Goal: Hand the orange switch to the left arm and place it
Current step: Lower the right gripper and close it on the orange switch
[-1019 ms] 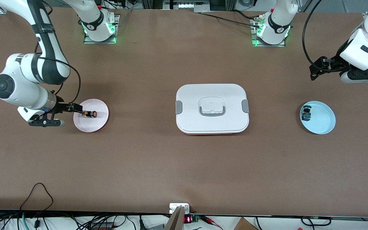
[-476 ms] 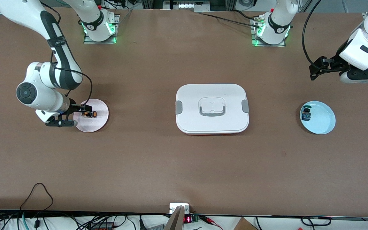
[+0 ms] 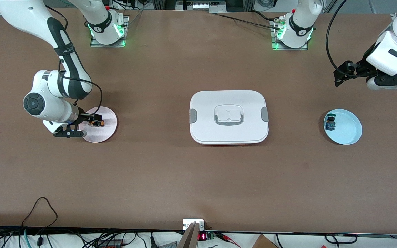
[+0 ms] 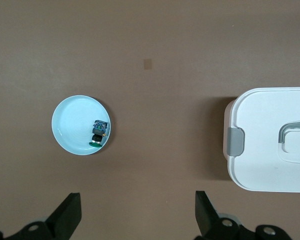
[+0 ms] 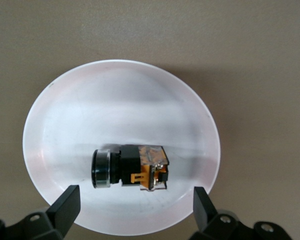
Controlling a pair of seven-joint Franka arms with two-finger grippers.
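Both grippers are standing released: your right gripper (image 3: pixel 93 123) is above the orange switch (image 3: pixel 97 122) lying in the pink plate (image 3: pixel 107 132) near the table's (image 3: pixel 171 179) right-arm end, presumably for a grasp, while your left gripper (image 3: pixel 339 74) is waiting clear of the box (image 3: pixel 229 117).

Orange switch (image 5: pixel 130 167) on its side, white box (image 3: pixel 228 117) mid-table.

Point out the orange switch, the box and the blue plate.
orange switch (image 5: pixel 140 167), right wrist view, its orange and black body.
box (image 3: pixel 229 117), front view, lid handle recess.
blue plate (image 3: pixel 348 129), front view, bare part of its inner surface.
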